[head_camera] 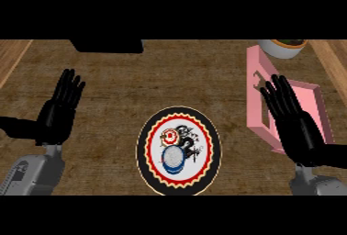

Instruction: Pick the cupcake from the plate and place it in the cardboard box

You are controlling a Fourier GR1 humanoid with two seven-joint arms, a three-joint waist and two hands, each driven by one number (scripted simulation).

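Wood counter (136,82) under everything. Pink box (256,105) at right, partly behind the right hand (298,124). Patterned plate (152,151) in the middle. Right hand and left hand (55,117) flat, fingers straight, holding nothing (both well apart from the plate). White pot (281,49) at top right, near the box. Cupcake (175,158) on the plate, below its centre.

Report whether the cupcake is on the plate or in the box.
On the plate: the cupcake rests on the patterned plate's lower half, well apart from the pink box at the right.
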